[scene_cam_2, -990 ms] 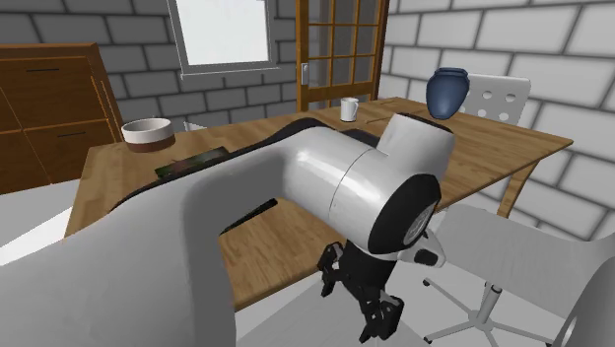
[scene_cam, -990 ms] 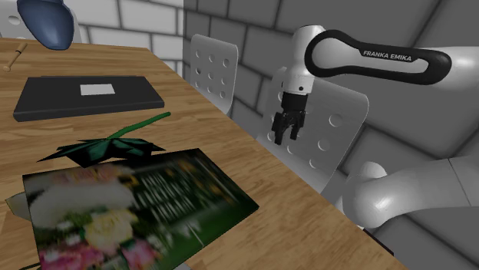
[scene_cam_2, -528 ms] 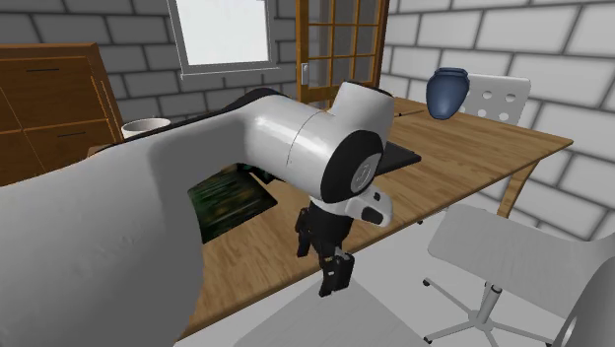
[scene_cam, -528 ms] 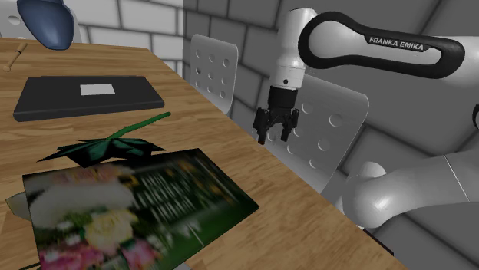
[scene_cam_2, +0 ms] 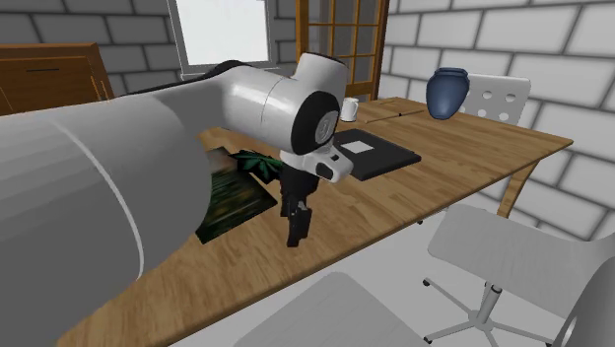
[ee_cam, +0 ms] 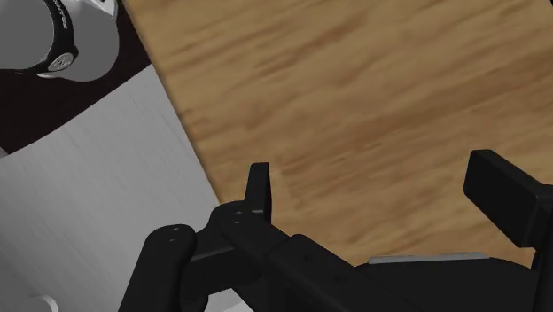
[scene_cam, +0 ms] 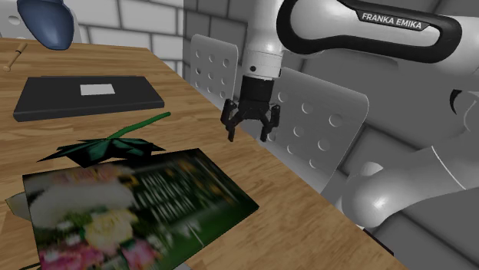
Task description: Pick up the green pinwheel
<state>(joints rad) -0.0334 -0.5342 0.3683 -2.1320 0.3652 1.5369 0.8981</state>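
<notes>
Closer to the green pinwheel (scene_cam: 100,147) now, claw (scene_cam: 248,136) hovers over the table (scene_cam: 192,100) edge, jaws apart.

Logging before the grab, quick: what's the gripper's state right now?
Gripper: open, holding nothing, over the edge of the table, apart from the green pinwheel.

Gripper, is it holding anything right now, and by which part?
Nothing is held. The gripper hangs open above the table, nothing between its fingers; the green pinwheel lies on the wood, untouched.
</notes>
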